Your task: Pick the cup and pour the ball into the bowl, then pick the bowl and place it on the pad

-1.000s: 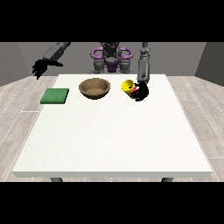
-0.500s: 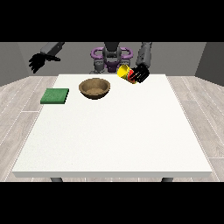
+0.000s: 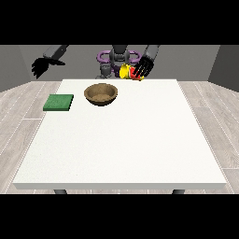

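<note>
Robot hand at the view's left (image 3: 41, 66) hangs off the tabletop's (image 3: 121, 140) edge, fingers drooping slack, holding nothing; the flat green square pad (image 3: 59, 102) lies at the far left of the tabletop, with the round brown wooden bowl (image 3: 100, 93) well apart to its right. Robot hand at the view's right (image 3: 143, 67) has its fingers curled round the yellow cup with red markings (image 3: 129, 73), held tilted in the air to the right of the bowl and behind it; the ball itself cannot be made out. Step in hand, as judged: the pour; next the cup must come leftward over the bowl's mouth and tip further.
</note>
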Robot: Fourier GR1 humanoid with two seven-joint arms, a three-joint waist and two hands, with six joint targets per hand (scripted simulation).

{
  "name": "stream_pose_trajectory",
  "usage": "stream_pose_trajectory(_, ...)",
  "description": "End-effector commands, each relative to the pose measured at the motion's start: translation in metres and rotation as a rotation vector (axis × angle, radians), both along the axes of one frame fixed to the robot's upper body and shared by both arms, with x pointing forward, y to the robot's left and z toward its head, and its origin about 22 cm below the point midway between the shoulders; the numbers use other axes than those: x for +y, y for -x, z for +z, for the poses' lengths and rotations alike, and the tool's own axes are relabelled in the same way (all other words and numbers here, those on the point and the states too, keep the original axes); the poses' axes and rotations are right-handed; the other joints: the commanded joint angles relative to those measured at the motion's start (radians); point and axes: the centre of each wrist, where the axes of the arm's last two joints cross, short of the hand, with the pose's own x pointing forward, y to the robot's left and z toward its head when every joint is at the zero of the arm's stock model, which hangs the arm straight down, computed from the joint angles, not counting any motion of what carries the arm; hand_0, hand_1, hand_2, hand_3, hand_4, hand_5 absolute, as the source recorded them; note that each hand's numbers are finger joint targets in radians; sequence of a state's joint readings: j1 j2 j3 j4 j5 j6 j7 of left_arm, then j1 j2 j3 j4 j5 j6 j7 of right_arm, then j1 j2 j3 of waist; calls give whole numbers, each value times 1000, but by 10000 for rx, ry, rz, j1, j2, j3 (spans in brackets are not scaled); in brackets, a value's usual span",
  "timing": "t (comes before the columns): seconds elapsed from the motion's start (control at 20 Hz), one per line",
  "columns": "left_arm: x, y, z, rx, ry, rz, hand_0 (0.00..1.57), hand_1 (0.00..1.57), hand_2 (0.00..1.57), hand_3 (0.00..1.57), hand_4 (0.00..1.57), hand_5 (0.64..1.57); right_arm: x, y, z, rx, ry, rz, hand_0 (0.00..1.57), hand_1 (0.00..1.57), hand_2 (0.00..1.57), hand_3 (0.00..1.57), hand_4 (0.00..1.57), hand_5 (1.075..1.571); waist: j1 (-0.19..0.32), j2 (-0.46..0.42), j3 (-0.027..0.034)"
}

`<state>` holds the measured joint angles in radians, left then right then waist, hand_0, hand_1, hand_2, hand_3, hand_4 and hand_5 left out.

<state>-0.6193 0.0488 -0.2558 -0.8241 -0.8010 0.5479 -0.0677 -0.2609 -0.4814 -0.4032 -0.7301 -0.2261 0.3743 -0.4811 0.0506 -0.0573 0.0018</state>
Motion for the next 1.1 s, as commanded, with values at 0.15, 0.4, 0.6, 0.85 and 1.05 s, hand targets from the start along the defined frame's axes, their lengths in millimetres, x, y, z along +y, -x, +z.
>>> stream_pose_trajectory(0.15,-29,-1,22,-519,-1391,118,1279,1279,1571,1571,1000,1569,-4,8,-12,-247,-275,-197,0,0,0,0,0,1552,17,126,-9)
stream_pose_trajectory(0.4,-76,8,44,-1020,-2557,-46,822,822,1571,1559,881,1571,0,-10,-2,-267,-210,346,0,0,0,0,0,1548,-472,243,-5)
stream_pose_trajectory(0.6,-84,13,44,-1506,-3257,-139,531,531,1571,1571,930,1569,4,-43,29,-479,73,315,0,0,0,29,0,1533,-363,779,-12)
stream_pose_trajectory(0.85,-102,19,46,-2490,-4727,-283,455,455,1571,1571,894,1571,33,-79,48,-832,398,486,0,0,0,267,0,1530,-550,1105,-14)
stream_pose_trajectory(1.05,-104,27,39,-2195,-5554,-336,282,282,1571,1571,863,1570,45,-80,38,-325,127,858,0,0,0,297,0,1528,-785,730,-17)
